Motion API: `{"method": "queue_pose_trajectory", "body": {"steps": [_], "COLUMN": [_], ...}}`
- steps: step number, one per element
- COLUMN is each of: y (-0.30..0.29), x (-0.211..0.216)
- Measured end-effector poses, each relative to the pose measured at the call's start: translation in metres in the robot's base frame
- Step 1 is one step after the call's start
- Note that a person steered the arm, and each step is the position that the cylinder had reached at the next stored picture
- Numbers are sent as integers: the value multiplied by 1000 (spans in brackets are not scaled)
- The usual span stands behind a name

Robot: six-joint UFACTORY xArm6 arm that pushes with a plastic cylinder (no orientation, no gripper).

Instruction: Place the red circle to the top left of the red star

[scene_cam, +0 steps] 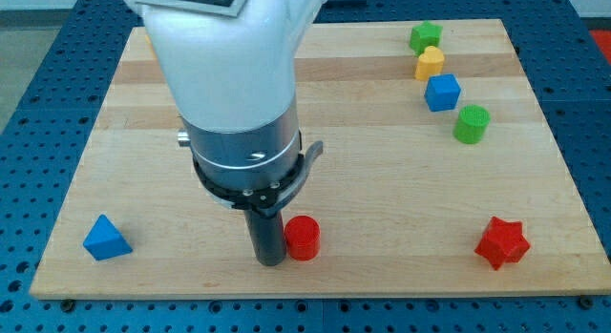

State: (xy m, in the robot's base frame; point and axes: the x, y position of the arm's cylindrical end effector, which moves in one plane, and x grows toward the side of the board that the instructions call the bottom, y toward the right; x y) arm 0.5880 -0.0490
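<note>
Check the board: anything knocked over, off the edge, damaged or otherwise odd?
Nothing stands out. All blocks sit flat on the board: green star, yellow block, blue cube and green cylinder at the view's top right, blue triangle bottom left, red star bottom right. My tip sits just left of the red circle.

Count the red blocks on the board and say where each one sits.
2. The red circle sits near the view's bottom centre, just right of my tip. The red star sits at the bottom right. The arm may hide others.
</note>
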Motion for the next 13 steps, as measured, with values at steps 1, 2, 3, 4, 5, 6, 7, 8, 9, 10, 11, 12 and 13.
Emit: {"method": "queue_pose_trajectory", "body": {"steps": [1,2,3,4,5,6,7,8,9,10,11,12,13], "y": [17,25,39,66,88,109,132,152,169,174,174,181,190], "x": [-2,-19,-33,-35,-37,-38,-38,-38,-38,-38,-38,-38,-38]}}
